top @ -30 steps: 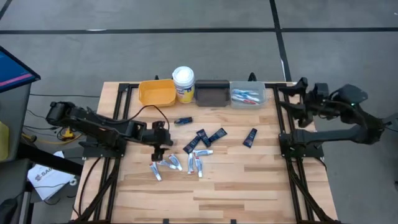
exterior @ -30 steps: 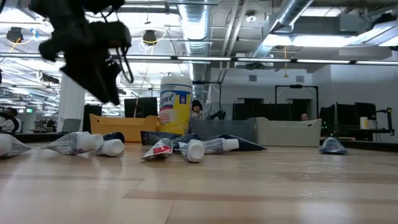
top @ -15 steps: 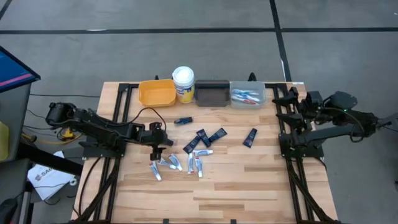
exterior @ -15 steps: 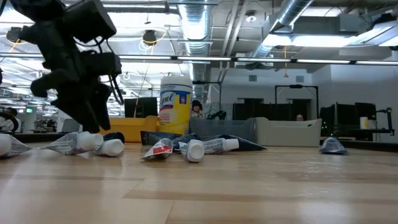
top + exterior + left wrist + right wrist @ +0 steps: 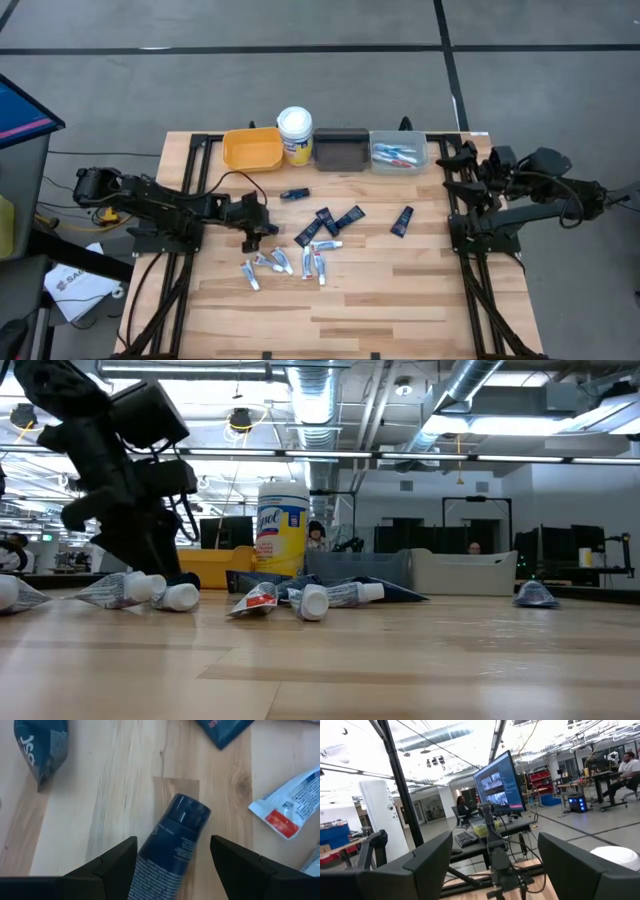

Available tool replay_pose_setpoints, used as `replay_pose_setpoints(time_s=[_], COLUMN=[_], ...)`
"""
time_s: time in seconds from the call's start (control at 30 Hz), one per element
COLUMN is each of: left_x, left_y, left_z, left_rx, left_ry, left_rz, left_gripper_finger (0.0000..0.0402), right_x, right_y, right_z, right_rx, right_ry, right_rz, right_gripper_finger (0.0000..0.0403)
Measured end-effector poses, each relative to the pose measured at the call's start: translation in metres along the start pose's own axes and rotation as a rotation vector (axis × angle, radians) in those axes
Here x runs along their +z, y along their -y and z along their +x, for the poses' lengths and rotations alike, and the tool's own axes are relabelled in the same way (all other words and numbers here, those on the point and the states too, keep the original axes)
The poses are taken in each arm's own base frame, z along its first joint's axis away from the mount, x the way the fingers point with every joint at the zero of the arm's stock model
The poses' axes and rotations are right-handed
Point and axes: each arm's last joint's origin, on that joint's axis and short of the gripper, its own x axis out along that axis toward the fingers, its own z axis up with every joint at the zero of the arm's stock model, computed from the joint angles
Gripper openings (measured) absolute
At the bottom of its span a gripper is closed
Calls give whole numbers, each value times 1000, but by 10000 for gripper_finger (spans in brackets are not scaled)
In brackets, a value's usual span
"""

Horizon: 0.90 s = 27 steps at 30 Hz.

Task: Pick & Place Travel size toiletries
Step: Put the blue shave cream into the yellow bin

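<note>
Travel size toiletries scattered on the wooden table.
Dark navy flat mini tubes (image 5: 337, 220) lie mid-table, one (image 5: 402, 221) apart to the right, one (image 5: 170, 845) capped and flat between the left gripper's fingers. Small white tubes (image 5: 298, 263) cluster nearer the front edge.

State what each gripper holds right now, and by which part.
Nothing is held. The left gripper is open, its fingers straddling a dark navy tube without closing. The right gripper is open and empty.

Behind the scattered toiletries (image 5: 318, 240), 3 bins (image 5: 252, 148) and a tub (image 5: 295, 133) line the table's (image 5: 400, 300) far edge.
</note>
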Motion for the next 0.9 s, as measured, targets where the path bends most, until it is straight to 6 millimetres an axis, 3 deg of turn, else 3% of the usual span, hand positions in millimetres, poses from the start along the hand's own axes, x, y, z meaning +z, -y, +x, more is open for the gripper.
replay_pose_setpoints(time_s=[0.33,0.7,0.9], left_x=[-5,-3,-3], left_y=[2,3,2], left_z=[19,18,11], left_rx=[-9,-30,-12], left_ry=[-55,-36,-15], left_rz=[56,55,49], left_gripper_finger=[241,133,111], right_x=[1,1,1], right_y=[0,0,0], right_z=[0,0,0], right_rx=[-2,-5,-5], right_ry=[6,11,11], right_rz=[2,54,54], right_gripper_finger=[286,285,285])
